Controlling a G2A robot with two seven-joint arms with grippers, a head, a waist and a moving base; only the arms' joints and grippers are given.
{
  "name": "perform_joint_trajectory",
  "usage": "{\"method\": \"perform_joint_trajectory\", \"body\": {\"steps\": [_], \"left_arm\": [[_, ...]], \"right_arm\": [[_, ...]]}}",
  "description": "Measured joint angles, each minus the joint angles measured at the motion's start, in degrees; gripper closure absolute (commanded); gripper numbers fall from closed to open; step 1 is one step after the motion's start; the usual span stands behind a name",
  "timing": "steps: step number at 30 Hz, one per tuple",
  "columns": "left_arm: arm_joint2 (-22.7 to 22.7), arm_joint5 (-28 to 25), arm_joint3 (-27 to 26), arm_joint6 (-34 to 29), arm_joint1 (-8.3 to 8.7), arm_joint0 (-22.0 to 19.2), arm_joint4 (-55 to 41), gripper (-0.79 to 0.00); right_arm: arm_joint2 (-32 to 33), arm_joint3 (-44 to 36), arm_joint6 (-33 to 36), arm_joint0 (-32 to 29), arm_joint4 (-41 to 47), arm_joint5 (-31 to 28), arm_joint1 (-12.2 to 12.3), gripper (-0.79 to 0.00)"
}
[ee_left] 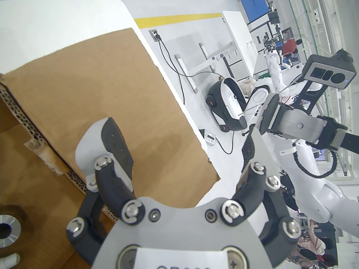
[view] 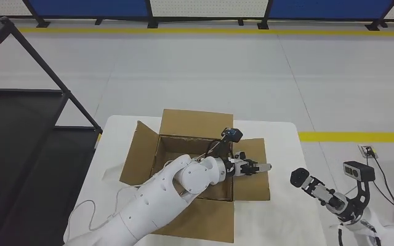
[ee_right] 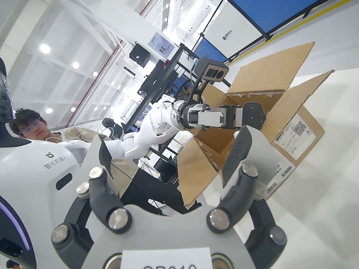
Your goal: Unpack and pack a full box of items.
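Observation:
An open cardboard box (view: 197, 123) stands on the white table (view: 277, 135) with all flaps folded outward. My left arm stretches across the box, and its gripper (view: 255, 166) hangs open over the right-hand flap (ee_left: 98, 85), holding nothing (ee_left: 182, 146). A round metal piece (ee_left: 7, 226) lies inside the box beside the gripper's base. My right gripper (view: 300, 178) is open and empty near the table's right edge, facing the box (ee_right: 297, 130) and the left gripper (ee_right: 249, 114). The left arm hides most of the box's inside.
A black metal rack (view: 37, 123) stands to the left of the table. Bare white tabletop lies to the right of the box. Cables and a floor socket (view: 366, 150) are beyond the table's right edge.

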Motion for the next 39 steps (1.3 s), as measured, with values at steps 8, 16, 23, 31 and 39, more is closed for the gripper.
{"method": "perform_joint_trajectory", "body": {"steps": [8,16,23,31,39], "left_arm": [[-0.37,0.32,-0.08,0.75,-0.43,1.14,0.7,-0.785],[-0.23,-1.43,3.6,0.65,-2.57,0.42,0.01,-0.785],[-0.81,-2.7,5.94,0.3,-3.73,0.62,0.17,-0.785],[-2.42,-3.57,5.94,0.62,-4.37,1.45,1.27,-0.785],[-8.41,-1.36,-2.0,3.68,-2.13,6.07,7.26,-0.785]], "right_arm": [[-1.34,-2.23,0.59,0.27,-3.4,4.14,0.22,-0.785],[-4.43,-1.27,2.36,0.94,-9.82,6.79,0.56,-0.785],[-7.86,2.44,2.89,2.99,-9.77,7.14,0.52,-0.785],[-11.75,4.69,2.56,5.67,-12.52,7.84,0.43,-0.785],[-13.51,6.5,0.59,8.08,-14.7,9.09,0.46,-0.785]]}}
